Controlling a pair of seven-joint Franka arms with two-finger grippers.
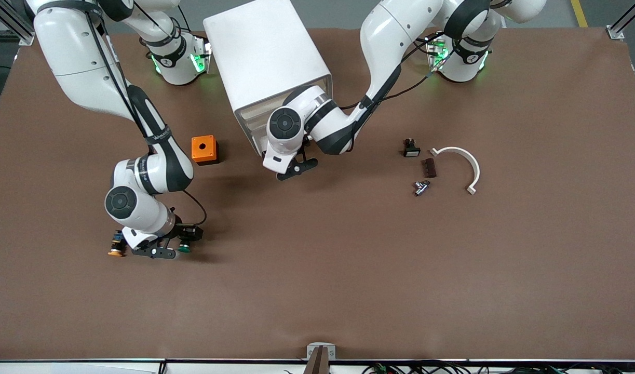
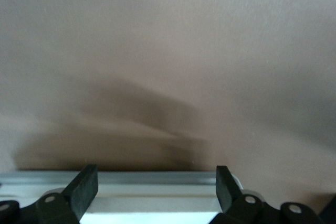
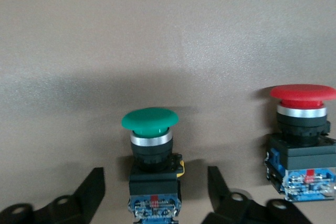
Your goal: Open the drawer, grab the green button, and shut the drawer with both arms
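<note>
The green-capped button point(image 3: 150, 119) lies on the brown table, its black-and-blue body between the spread fingers of my right gripper point(image 3: 155, 177). The fingers stand apart from it on both sides. In the front view the button point(image 1: 184, 247) lies toward the right arm's end, with the right gripper point(image 1: 161, 253) low over the table at it. The white cabinet point(image 1: 268, 57) stands at the robots' side, and its cream drawer fronts point(image 1: 250, 124) look shut. My left gripper point(image 1: 296, 169) is in front of the cabinet's lowest drawer point(image 2: 152, 190). It is open point(image 2: 155, 177), with the drawer's pale front edge between its fingers.
A red-capped button point(image 3: 302, 129) lies beside the green one; it is hidden in the front view point(image 1: 116, 248). An orange box point(image 1: 204, 149) sits beside the cabinet. A black switch point(image 1: 411, 148), a brown block point(image 1: 429, 168), a metal part point(image 1: 421, 187) and a white curved clip point(image 1: 460, 166) lie toward the left arm's end.
</note>
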